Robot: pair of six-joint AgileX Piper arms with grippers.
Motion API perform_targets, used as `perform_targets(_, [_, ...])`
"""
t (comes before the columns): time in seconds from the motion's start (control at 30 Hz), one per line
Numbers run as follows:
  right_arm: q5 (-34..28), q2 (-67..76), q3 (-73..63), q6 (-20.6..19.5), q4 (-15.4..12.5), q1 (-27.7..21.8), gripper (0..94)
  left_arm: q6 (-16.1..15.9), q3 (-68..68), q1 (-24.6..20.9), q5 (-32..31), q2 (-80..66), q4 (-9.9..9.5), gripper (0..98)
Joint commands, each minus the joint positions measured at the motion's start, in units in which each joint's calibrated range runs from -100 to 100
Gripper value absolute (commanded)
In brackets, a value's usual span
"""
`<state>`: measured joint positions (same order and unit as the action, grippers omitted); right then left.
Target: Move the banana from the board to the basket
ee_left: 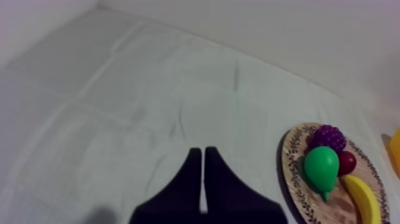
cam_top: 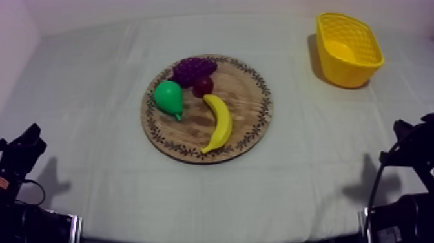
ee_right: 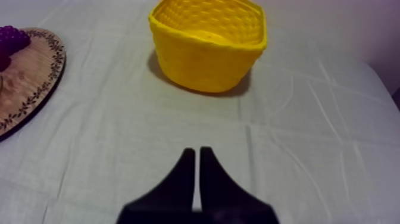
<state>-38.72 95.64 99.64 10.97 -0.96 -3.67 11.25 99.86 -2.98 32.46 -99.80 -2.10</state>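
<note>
Well, starting at the left: the left gripper [ee_left: 199,150] sits low at its side of the table [cam_top: 97,97], fingers pressed together into a narrow wedge, with nothing between them. It points across bare cloth, and the board [cam_top: 248,97] lies off to its right, well apart.

On the board's left part is the pear [cam_top: 169,98], with the grapes [cam_top: 194,66] at the far rim and the small red fruit [cam_top: 203,85] just beside them, tucked between the pear and the banana [cam_top: 219,123]. The banana lies flat on the board's right part. Its long axis runs from the far end, next to the red fruit, down to the near rim, and its curve bulges to the right. That outer side is open, with no other fruit against it.

Farther right, at the table's far corner, the basket [cam_top: 345,74] stands upright and well apart from the board.

Last, the right gripper [ee_right: 194,150] sits low at its own side, fingers also closed on each other and holding nothing. The basket is ahead of it and the board's rim is off to its left.

My judgement is that nothing has been picked yet and the reach is the step in hand. The right arm looks the better choice. From the left, the pear stands between gripper and banana. From the right, the banana's free side faces the arm and the basket is on that same side. The fingers would need to part and straddle the banana across its long axis, near the middle.
</note>
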Motion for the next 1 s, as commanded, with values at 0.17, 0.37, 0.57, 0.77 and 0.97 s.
perform_targets(0.17, [0.01,0.03,0.03,-4.4,-0.04,1.53,0.3,0.01,0.03,-0.03,0.03,-0.03,-0.03,0.1])
perform_targets(0.37, [0.01,0.03,0.03,-6.91,-0.04,1.53,1.0,-0.01,0.03,-0.03,0.03,-0.03,-0.03,0.1])
perform_targets(0.57, [0.01,0.03,0.03,-7.84,-0.04,1.46,2.0,0.0,0.03,-0.03,0.03,-0.03,-0.03,0.1])
perform_targets(0.77, [-1.68,0.03,-0.36,-7.46,0.08,1.01,3.7,0.0,0.03,-0.03,0.03,-0.03,-0.03,0.1])
perform_targets(0.97, [2.8,-4.57,-2.76,-9.47,0.16,2.78,2.1,0.01,0.03,-0.03,0.03,-0.03,-0.03,0.1])
